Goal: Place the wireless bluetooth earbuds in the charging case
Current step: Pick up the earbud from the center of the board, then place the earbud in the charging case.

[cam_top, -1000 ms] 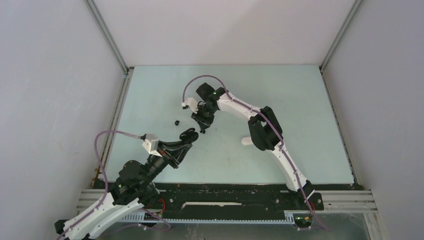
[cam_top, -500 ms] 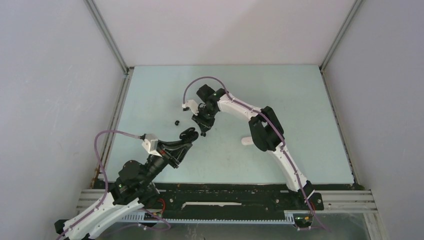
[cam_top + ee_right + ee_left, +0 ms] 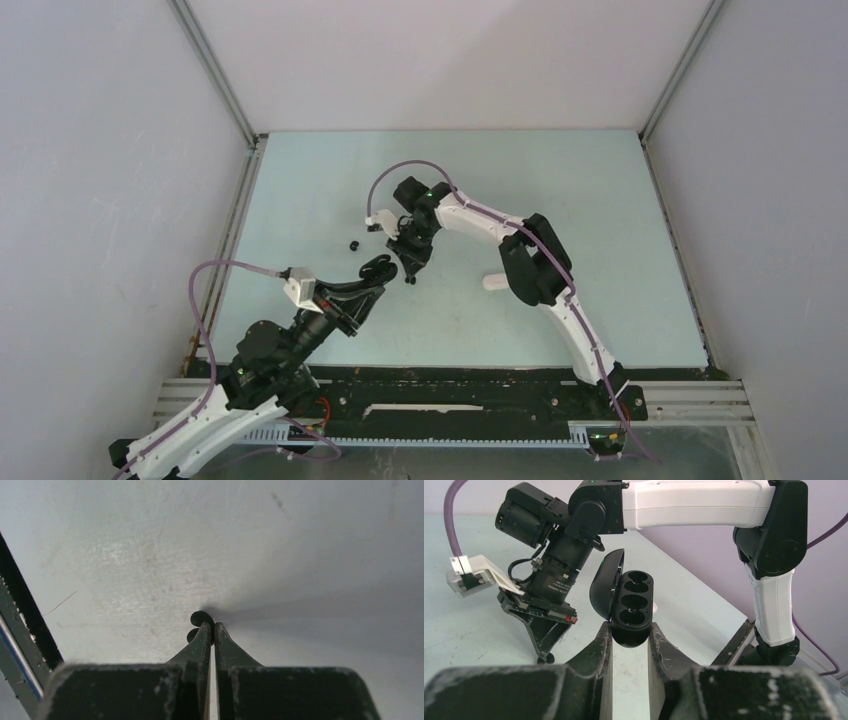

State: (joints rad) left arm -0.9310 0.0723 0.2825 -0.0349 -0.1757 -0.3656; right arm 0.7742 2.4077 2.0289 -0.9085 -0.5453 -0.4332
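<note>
At the left of the overhead view a second black earbud lies loose on the table, apart from both arms. Just right of it the left gripper is clamped on the bottom end of the black charging case. It holds the case up with the lid swung open to the left and the sockets facing the wrist camera. This grip is unchanged over the last second.

The change is further right. The right gripper has slid a little toward the lower edge of the overhead frame, nearer the case. Its jaws, partly apart a second ago, are now shut to a thin slit, tips down at the table. The black earbud sits right at those tips. It shows at and left of the left-hand finger rather than inside the slit, so I cannot tell whether any of it is caught.

My judgement is that a pick-up has just been tried and may need repeating before the bud can go to the case. Bud and case are near each other, not touching. Further right, by the right arm's elbow, lies a white piece, too small to name.
</note>
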